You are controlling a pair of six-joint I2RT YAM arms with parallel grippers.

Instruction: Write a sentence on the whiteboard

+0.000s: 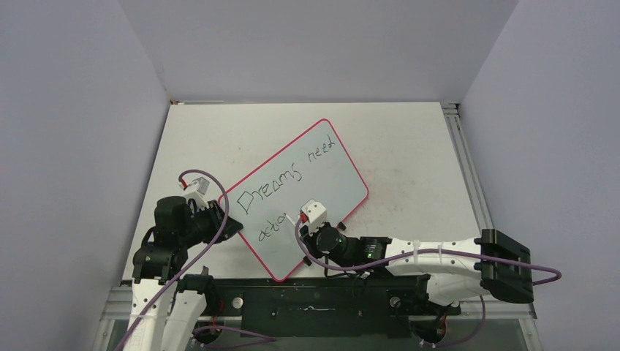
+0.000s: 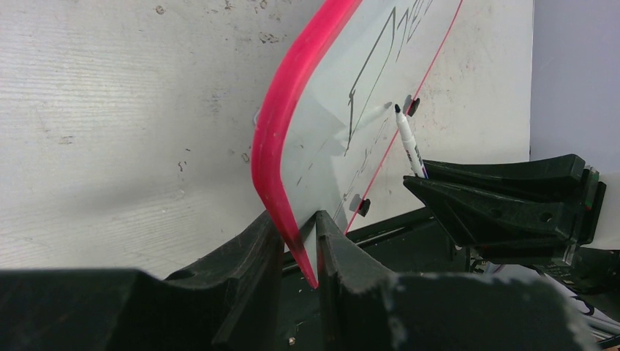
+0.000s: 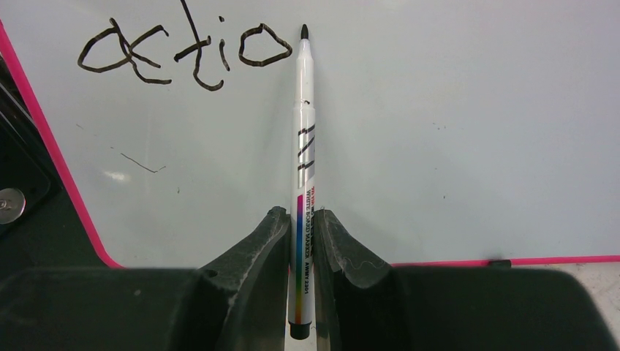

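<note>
The whiteboard (image 1: pixel 322 175) with a pink-red rim lies slanted on the table. The sentence (image 1: pixel 285 179) on it reads "Dreams need" in the upper row and "actio" (image 3: pixel 186 51) in the lower row. My left gripper (image 2: pixel 300 241) is shut on the whiteboard's rim (image 2: pixel 281 146) at its near left edge (image 1: pixel 232 223). My right gripper (image 3: pixel 301 248) is shut on a white board marker (image 3: pixel 303 146). The marker's black tip (image 3: pixel 304 31) is just above the board just right of the "o". The marker also shows in the left wrist view (image 2: pixel 409 142).
The scuffed white tabletop (image 1: pixel 409 153) surrounds the board, with grey walls at left, right and back. A metal rail (image 1: pixel 468 168) runs along the table's right edge. The arms' black base bar (image 1: pixel 314 300) lies at the near edge.
</note>
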